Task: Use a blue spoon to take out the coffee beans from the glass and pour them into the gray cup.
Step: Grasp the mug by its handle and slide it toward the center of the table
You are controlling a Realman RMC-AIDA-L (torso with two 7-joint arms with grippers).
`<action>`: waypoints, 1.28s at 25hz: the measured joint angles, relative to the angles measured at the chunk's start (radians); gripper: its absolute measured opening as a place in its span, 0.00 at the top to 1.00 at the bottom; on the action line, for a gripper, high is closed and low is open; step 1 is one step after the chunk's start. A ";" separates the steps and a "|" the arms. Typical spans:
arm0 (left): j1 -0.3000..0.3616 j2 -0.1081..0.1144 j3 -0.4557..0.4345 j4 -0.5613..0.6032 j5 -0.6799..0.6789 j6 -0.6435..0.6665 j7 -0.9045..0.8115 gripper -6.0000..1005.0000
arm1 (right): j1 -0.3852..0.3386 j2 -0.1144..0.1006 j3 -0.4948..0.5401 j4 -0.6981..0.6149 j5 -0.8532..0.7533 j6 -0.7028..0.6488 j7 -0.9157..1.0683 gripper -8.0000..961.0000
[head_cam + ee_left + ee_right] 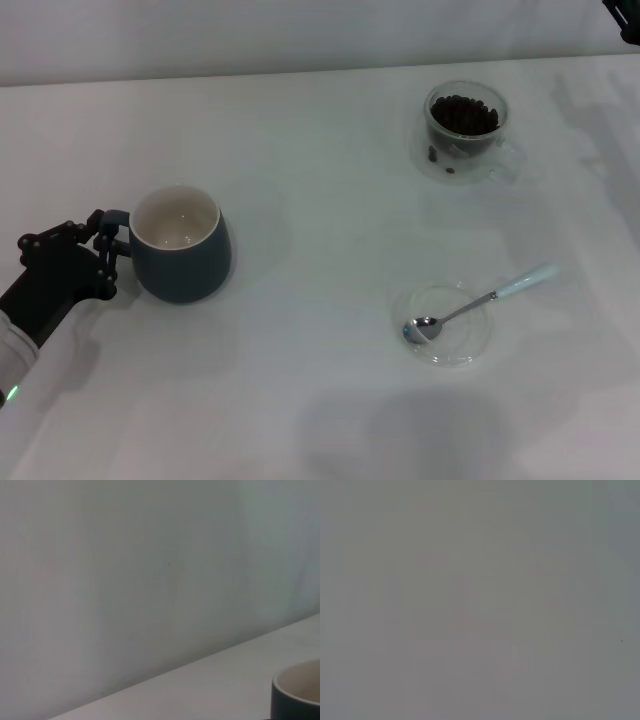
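The gray cup stands upright at the left of the white table, cream inside and empty; its rim also shows in the left wrist view. My left gripper is at the cup's handle, its fingers closed around it. The glass stands at the far right with a heap of coffee beans inside. The blue spoon lies with its bowl on a clear saucer and its pale handle pointing to the far right. My right gripper only shows as a dark tip at the top right corner.
The white table ends at a pale wall along the back. The saucer with the spoon lies at the near right, well apart from the glass and the cup. The right wrist view shows only a blank grey surface.
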State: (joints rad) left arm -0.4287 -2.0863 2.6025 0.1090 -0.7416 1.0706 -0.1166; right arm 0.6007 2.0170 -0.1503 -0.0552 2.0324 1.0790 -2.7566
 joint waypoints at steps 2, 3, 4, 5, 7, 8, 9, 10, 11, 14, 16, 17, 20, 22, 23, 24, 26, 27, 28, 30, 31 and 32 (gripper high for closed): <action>0.002 0.000 0.000 0.000 0.000 0.000 0.000 0.89 | -0.001 0.000 -0.001 0.000 0.000 0.002 0.000 0.12; 0.002 0.000 0.000 0.000 0.000 0.000 0.000 0.89 | -0.002 0.000 -0.001 0.000 0.000 0.003 0.000 0.12; 0.002 0.000 0.000 0.000 0.000 0.000 0.000 0.89 | -0.004 0.000 -0.001 0.000 0.000 0.004 0.000 0.12; 0.003 0.000 0.000 0.000 0.000 0.000 0.000 0.89 | -0.005 0.001 -0.002 0.000 0.000 0.004 0.000 0.12; 0.004 0.000 -0.003 0.001 -0.003 0.000 0.000 0.89 | -0.007 0.003 -0.003 0.000 -0.001 0.004 -0.006 0.12; 0.005 0.000 -0.003 0.001 -0.004 0.000 0.000 0.89 | -0.007 0.003 -0.003 0.000 -0.001 0.004 -0.006 0.12; 0.006 0.000 -0.003 0.001 -0.005 0.000 0.000 0.89 | -0.006 0.003 -0.006 0.000 -0.001 0.004 -0.007 0.12; 0.006 0.000 -0.002 0.001 -0.005 0.000 0.000 0.89 | -0.006 0.004 -0.009 0.000 -0.001 0.003 -0.007 0.12; 0.007 0.000 -0.002 0.001 -0.005 0.000 0.000 0.89 | -0.005 0.003 -0.013 0.000 -0.002 0.003 -0.007 0.12; 0.008 0.000 -0.001 0.004 -0.004 0.000 0.000 0.85 | -0.003 0.003 -0.020 0.000 -0.003 0.003 -0.007 0.12; 0.013 0.000 -0.001 0.013 -0.003 0.000 0.000 0.85 | -0.003 0.003 -0.020 0.000 -0.003 0.003 -0.008 0.12; 0.016 0.000 -0.001 0.016 -0.004 0.000 0.000 0.85 | -0.002 0.003 -0.020 0.000 -0.003 0.004 -0.008 0.12; 0.020 0.000 -0.001 0.023 -0.004 0.000 0.000 0.82 | -0.001 0.002 -0.020 0.000 -0.003 0.004 -0.008 0.12; 0.022 0.001 0.000 0.027 0.000 0.000 0.000 0.77 | -0.001 0.002 -0.020 0.000 -0.003 0.004 -0.008 0.12; 0.023 0.001 0.000 0.028 0.002 0.000 0.000 0.74 | -0.001 0.002 -0.020 0.000 -0.003 0.004 -0.008 0.12; 0.023 0.001 0.000 0.028 0.003 0.000 0.000 0.71 | -0.001 0.003 -0.020 0.000 -0.003 0.004 -0.008 0.12; 0.023 0.000 0.001 0.028 0.005 0.001 0.000 0.64 | -0.001 0.004 -0.025 0.000 -0.003 0.004 -0.007 0.12; 0.023 0.000 0.002 0.028 0.006 0.001 0.000 0.60 | -0.001 0.004 -0.027 0.000 -0.003 0.004 -0.007 0.12; 0.023 0.000 0.003 0.029 0.009 0.002 0.000 0.56 | -0.001 0.004 -0.029 0.000 -0.003 0.004 -0.006 0.12; 0.023 0.000 0.003 0.029 0.016 0.003 0.000 0.48 | -0.002 0.004 -0.031 0.000 -0.003 0.004 -0.005 0.12; 0.024 0.000 0.003 0.030 0.018 0.003 0.000 0.48 | -0.002 0.003 -0.031 0.000 -0.003 0.004 -0.005 0.12; 0.026 0.000 0.004 0.031 0.020 0.005 0.000 0.48 | -0.003 0.003 -0.031 0.000 -0.003 0.004 -0.004 0.12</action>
State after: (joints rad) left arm -0.4022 -2.0867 2.6062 0.1396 -0.7219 1.0752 -0.1166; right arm 0.5975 2.0204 -0.1810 -0.0552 2.0293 1.0831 -2.7606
